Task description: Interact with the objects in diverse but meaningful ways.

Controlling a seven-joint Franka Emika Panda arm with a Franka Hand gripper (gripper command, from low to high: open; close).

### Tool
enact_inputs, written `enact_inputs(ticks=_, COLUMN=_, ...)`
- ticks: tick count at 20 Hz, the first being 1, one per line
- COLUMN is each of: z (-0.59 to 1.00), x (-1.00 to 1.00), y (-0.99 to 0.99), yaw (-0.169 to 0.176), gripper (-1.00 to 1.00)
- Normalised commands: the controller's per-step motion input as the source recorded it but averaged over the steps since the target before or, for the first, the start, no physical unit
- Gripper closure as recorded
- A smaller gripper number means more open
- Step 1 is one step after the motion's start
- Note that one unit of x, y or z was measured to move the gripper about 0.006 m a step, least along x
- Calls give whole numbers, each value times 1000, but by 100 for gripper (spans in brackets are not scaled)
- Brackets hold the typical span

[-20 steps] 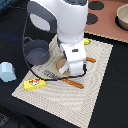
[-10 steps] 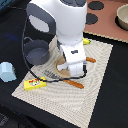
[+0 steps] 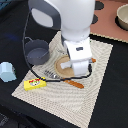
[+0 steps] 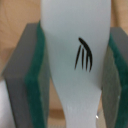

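- Far left of the exterior view, you have the pale blue carton (image 3: 7,71) sitting on the dark table (image 3: 107,95), off the mat.
- Right of it, upper left of the woven mat (image 3: 60,102), the grey-blue two-handled pot (image 3: 37,52) stands upright; the interior looks dark, and you can't tell whether anything is in it.
- Below the pot, near the mat's lower left edge, the flat yellow box with red print (image 3: 35,84) lies flat.
- Just right of the box, a small metal fork (image 3: 50,76) lies on the mat, tines toward the pot side.
- Centre of the frame, a round tan wooden plate (image 3: 64,67) sits on the mat, partly covered by the arm.
- An orange-handled utensil (image 3: 76,83) lies just below the plate, angled toward the lower right.
- The white arm (image 3: 65,20) comes down over the plate; you can't see the gripper (image 3: 75,70) fingertips in the exterior view.
- Wrist view: the gripper's (image 4: 75,85) green-faced pads (image 4: 36,90) sit on either side of a white utensil handle (image 4: 75,60) with a black mark printed on it. The jaws look clenched on that handle, though the picture is blurred, so contact on both sides is likely rather than certain.
- Upper right of the exterior view, a tan bowl (image 3: 122,17) sits on a brown board (image 3: 107,25), well apart from the mat.
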Motion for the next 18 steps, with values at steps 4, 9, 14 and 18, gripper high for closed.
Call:
enact_inputs(ticks=4, z=251, x=-479, y=101, yaw=53, gripper=100)
enact_inputs(ticks=9, z=487, x=-768, y=225, yaw=87, gripper=100)
enact_inputs(ticks=14, z=413, x=-869, y=421, yaw=113, gripper=100)
enact_inputs(ticks=18, z=349, x=-743, y=592, yaw=95, gripper=100)
